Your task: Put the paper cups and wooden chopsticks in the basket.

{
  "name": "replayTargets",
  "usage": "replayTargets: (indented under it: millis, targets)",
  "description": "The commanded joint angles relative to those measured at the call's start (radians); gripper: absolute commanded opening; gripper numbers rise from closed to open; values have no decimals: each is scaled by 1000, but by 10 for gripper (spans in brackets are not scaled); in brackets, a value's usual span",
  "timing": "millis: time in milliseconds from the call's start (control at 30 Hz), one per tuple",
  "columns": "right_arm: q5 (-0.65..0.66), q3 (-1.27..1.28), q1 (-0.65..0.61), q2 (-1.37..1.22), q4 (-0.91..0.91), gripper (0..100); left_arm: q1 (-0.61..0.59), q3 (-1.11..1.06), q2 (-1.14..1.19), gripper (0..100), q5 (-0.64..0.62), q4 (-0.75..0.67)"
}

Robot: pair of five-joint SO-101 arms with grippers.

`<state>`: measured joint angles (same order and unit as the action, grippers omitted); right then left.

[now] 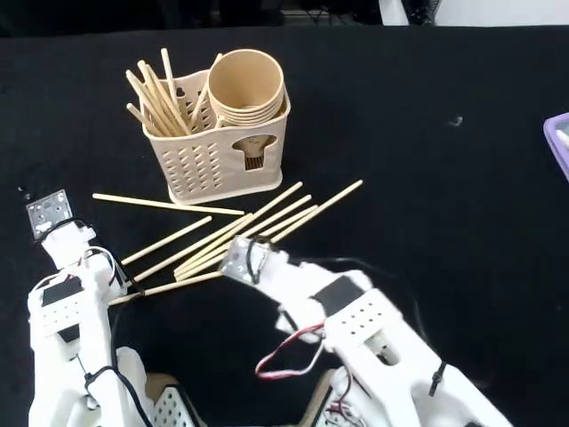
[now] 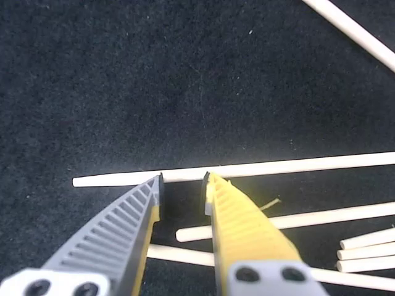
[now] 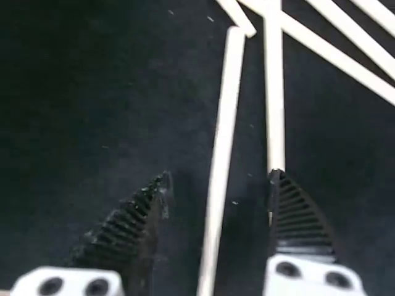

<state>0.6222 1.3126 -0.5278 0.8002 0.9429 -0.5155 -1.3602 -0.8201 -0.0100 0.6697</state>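
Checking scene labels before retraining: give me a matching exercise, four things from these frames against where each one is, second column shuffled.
Things
1. paper cups
2. loose chopsticks
3. left pincer
4. right pincer

Places
A. open, with a lengthwise chopstick running through its gap
B. stacked in the basket
C. open, its end at a crosswise chopstick
D. spread on the black table in front of the basket

Pairs: 1-B, 2-D, 3-C, 4-A

Black tabletop (image 1: 444, 222); beige slotted basket (image 1: 218, 165); tan paper cups (image 1: 247, 84); pale wooden chopsticks (image 1: 169, 205); left jaws grey and yellow, ribbed; right jaws black, ribbed.
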Motion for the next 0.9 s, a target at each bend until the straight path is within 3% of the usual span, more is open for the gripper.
replayTargets:
  millis: [0,200,433,600,733,867]
  targets:
    - [114,5,160,28,-75,238,-4,16,-11,134,-5,-12]
    - [196,61,193,28,-38,237,-4,16,-11,134,-5,-12]
    - [193,16,184,36,8,237,-4,16,-11,134,-5,-12]
    - [55,-142,232,33,55,237,-4,16,-11,134,-5,-12]
    - [20,-202,95,31,232,240,-4,16,-11,134,-5,-12]
    - [14,-122,-38,30,170,240,-4,16,-11,134,-5,-12]
